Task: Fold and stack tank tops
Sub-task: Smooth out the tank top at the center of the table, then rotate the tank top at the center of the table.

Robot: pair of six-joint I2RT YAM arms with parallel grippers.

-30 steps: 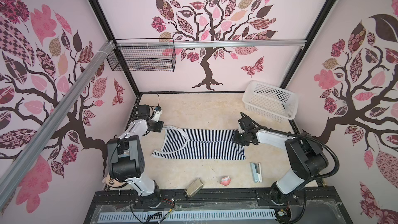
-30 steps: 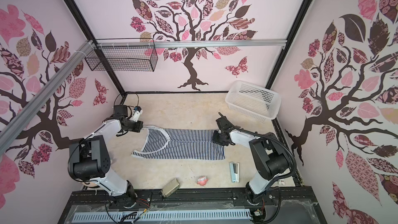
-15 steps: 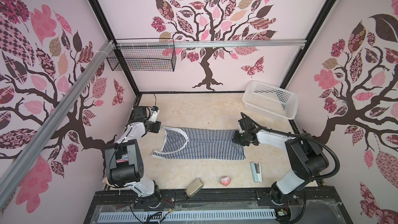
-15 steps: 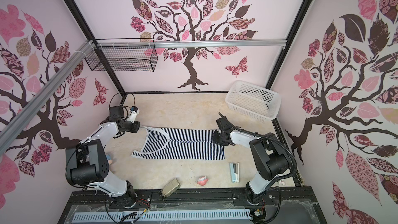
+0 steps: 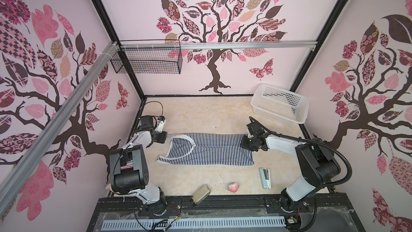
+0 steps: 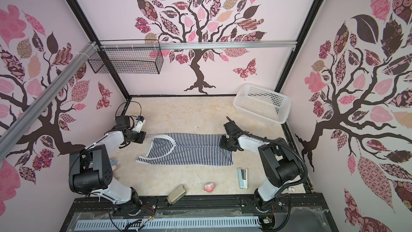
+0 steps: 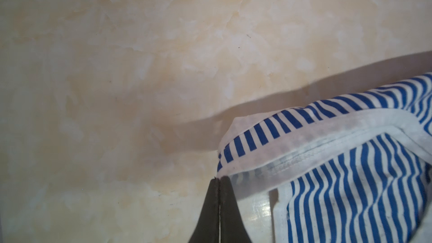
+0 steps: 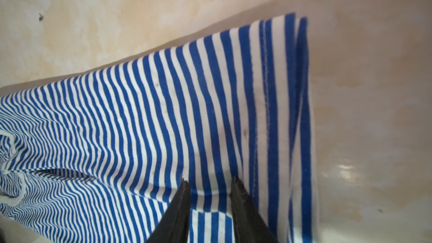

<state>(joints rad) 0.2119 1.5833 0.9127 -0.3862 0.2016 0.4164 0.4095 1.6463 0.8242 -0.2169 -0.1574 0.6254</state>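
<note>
Left arm (image 5: 142, 137) shifted slightly, tugging tank top (image 5: 211, 152) strap taut.

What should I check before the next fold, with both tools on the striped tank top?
1. Left tool shut on the tank top's far strap: ok, but only at its tip.
2. Right tool resting part open near the hem: ok.
3. Cloth smooth between them: not ok, a crease runs along the middle.
4. Stapler apart from the cloth: ok.
5. Near strap lying free on the table: ok.

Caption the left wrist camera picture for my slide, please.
Left gripper pinches the white-trimmed strap of the striped tank top above the marbled tabletop.
</note>
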